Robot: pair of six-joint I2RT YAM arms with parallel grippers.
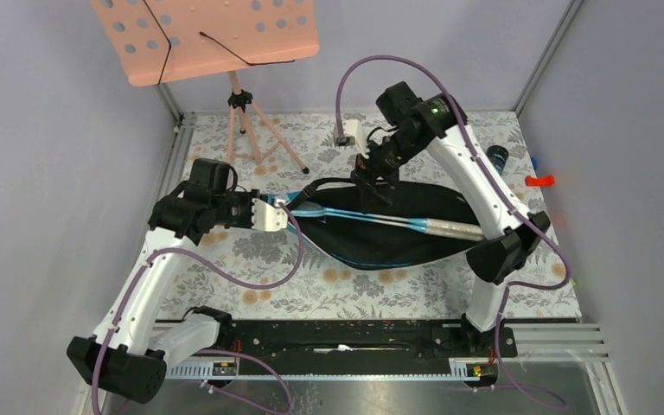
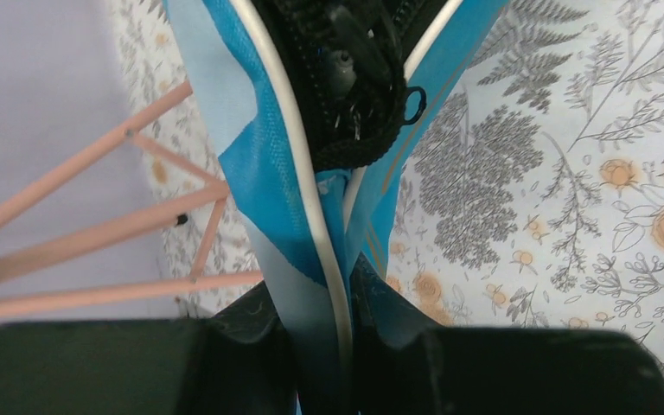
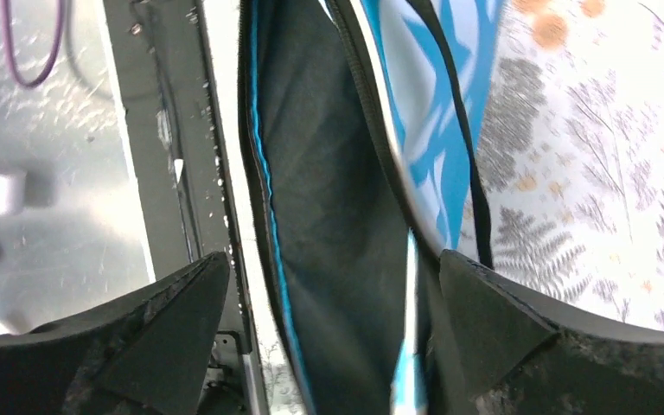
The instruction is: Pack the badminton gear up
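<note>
The blue racket-shaped bag (image 1: 380, 251) is held up open by its left tip over the middle of the table, its dark lining showing. Two light-blue rackets (image 1: 354, 216) lie inside it, their cream handles (image 1: 450, 227) pointing right. My left gripper (image 1: 287, 216) is at the bag's left tip. In the left wrist view it (image 2: 337, 328) is shut on the bag's blue fabric and white piping (image 2: 268, 173), below the zipper (image 2: 346, 104). My right gripper (image 1: 372, 183) hangs over the bag's far edge. Its fingers (image 3: 493, 311) stand wide apart, with the bag's rim and lining (image 3: 337, 216) between them, untouched. A dark tube (image 1: 496, 157) lies at the far right.
The pink music stand (image 1: 207, 35) stands on its tripod (image 1: 246, 130) at the back left, its legs (image 2: 95, 225) close to my left gripper. A small red object (image 1: 538, 181) lies at the right edge. Grey walls enclose the floral tabletop (image 1: 251, 259).
</note>
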